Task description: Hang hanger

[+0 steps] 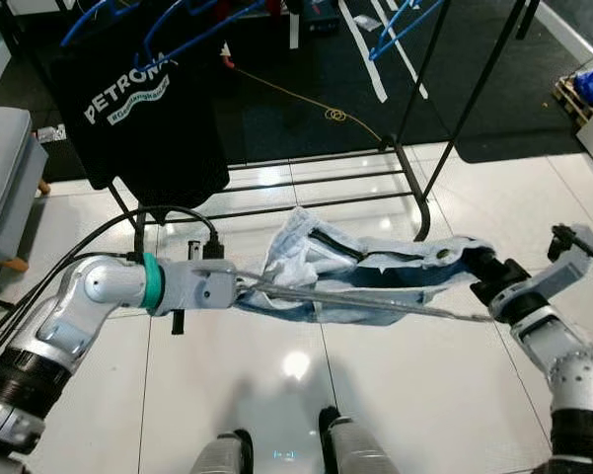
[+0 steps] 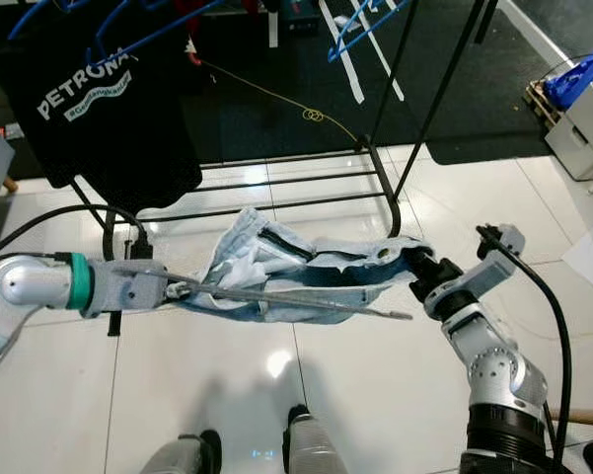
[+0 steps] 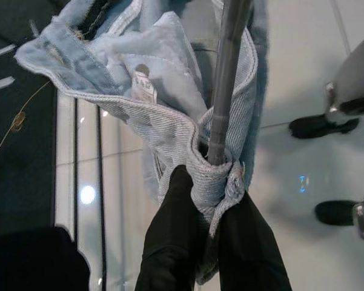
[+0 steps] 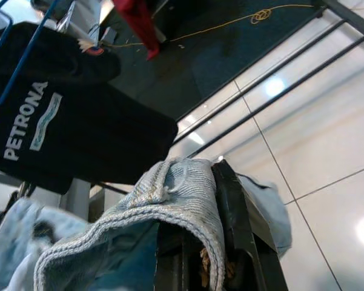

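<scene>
Stretching crosswise between the grippers, the jeans (image 1: 365,276) were held above the white floor (image 1: 405,395) before the rack (image 1: 414,188). The left gripper (image 3: 209,182) was clamped on denim and a grey rod (image 1: 375,301); the right gripper (image 4: 209,218) was clamped on the waistband.

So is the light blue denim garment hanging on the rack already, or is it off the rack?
Off the rack. The denim garment is stretched between the left gripper and right gripper, above the white floor, before the rack.
</scene>
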